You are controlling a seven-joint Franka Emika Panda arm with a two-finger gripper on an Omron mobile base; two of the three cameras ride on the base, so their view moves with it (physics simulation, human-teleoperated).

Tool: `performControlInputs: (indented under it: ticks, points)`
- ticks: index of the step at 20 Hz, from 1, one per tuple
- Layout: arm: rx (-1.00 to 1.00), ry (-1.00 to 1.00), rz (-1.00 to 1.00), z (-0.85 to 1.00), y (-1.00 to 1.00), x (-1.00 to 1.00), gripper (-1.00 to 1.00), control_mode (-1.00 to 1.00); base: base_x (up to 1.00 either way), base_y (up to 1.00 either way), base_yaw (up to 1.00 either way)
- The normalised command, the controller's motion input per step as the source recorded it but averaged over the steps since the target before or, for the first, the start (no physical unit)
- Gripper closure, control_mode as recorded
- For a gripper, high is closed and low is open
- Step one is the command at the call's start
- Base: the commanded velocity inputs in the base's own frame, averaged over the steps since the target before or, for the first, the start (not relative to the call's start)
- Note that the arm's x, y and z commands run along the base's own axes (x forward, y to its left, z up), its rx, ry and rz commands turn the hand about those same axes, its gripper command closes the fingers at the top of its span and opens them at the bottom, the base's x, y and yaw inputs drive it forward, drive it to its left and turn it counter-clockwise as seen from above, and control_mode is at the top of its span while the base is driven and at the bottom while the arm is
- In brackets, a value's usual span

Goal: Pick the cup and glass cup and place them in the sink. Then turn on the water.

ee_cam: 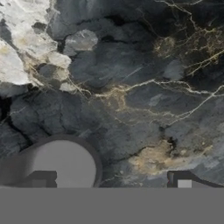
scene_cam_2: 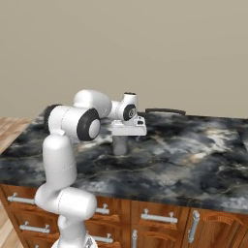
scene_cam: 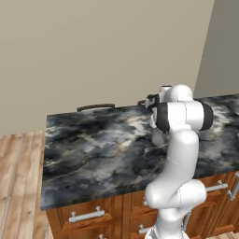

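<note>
Dark marble bench spans mid-frame; the glass cup stands at centre-left, at the left finger of the wide-open, empty claw. Pickup is in hand: next, I judge, centre squarely around it and close.

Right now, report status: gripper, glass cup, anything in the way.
Gripper open, pointing down at the counter. Glass cup upright on the marble, at the hand's left finger, not gripped. Nothing else near it.
</note>
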Motion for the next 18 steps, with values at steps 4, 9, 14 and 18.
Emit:
performControlInputs:
  ticks: [4, 9, 14, 18]
  points:
    - [0.0, 0.0, 0.0, -0.02, 0.0, 0.0, -1.0, -1.0, 0.0, 0.0, 0.0]
    - [0.0, 0.0, 0.0, 0.0, 0.0, 0.0, -1.0, -1.0, 0.0, 0.0, 0.0]
    - [0.0, 0.0, 0.0, 0.0, 0.0, 0.0, -1.0, -1.0, 0.0, 0.0, 0.0]
    - [0.0, 0.0, 0.0, 0.0, 0.0, 0.0, 1.0, -1.0, 0.0, 0.0, 0.0]
